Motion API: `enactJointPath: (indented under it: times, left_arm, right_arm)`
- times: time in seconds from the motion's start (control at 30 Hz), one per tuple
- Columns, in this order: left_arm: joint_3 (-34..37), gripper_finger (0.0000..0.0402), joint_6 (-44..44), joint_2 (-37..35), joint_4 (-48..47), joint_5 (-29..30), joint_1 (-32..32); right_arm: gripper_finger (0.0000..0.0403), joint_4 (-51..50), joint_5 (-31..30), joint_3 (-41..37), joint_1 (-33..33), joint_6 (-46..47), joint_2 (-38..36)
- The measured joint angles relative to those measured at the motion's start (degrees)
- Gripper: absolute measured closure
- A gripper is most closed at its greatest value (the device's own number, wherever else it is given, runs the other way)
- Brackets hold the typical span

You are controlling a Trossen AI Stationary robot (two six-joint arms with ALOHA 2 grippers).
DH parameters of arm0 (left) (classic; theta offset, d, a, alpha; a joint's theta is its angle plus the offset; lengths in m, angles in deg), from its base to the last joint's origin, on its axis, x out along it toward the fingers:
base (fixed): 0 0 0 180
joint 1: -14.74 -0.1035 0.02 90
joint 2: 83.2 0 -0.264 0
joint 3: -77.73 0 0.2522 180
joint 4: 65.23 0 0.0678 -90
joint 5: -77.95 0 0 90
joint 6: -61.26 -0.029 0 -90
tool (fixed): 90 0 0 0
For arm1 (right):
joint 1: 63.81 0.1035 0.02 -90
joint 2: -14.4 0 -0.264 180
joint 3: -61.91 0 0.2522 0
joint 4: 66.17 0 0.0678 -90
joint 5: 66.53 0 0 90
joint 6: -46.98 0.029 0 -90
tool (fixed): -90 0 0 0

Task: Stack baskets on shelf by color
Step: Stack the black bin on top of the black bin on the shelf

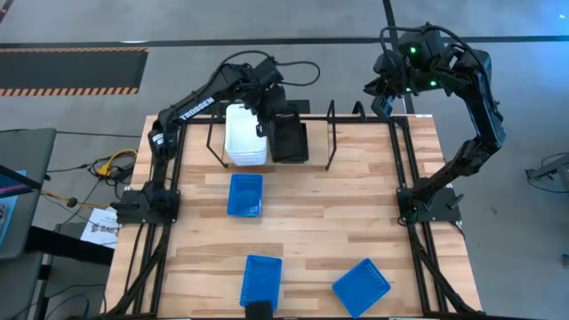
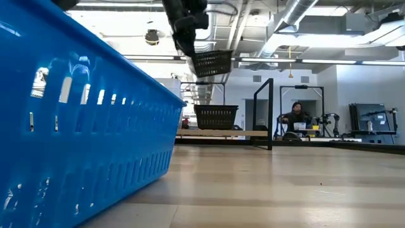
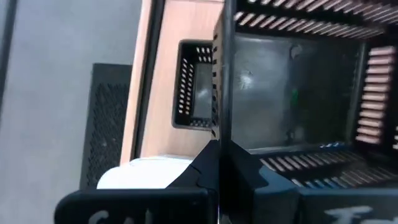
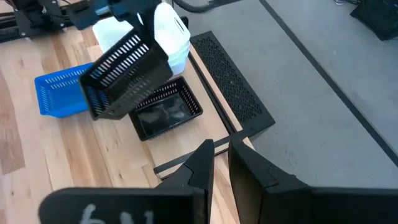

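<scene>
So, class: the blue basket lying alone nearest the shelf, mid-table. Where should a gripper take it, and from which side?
Probably from straight above, pinching one rim wall. The blue basket lies flat, open side up, apart from the others, so its thin upright rim is exposed. A short end wall seems easiest, since the shelf stands beyond it.

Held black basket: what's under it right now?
Under the held black basket, gripped by the left gripper, a second black basket sits on the shelf beside the white baskets. Part of the lower basket is covered.
</scene>
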Motion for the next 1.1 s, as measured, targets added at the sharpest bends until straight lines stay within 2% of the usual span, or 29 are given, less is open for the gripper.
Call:
enactJointPath:
  times: [0.3, 0.67, 1.1]
  left_arm:
    - [0.0, 0.0401, -2.7, 4.6, 2.4, -2.4, -1.4]
    - [0.0, 0.0401, -8.3, 4.8, 5.9, -4.1, -2.9]
    - [0.0, 0.0401, -11.0, 8.7, 3.5, -8.8, -7.5]
  right_arm:
    - [0.0337, 0.0, -0.1, 0.0, 0.0, -0.3, 0.0]
    - [0.0337, 0.1, -0.1, -0.1, 0.0, -0.5, 0.0]
    - [0.0337, 0.6, -0.1, -0.1, 0.4, 5.9, 0.0]
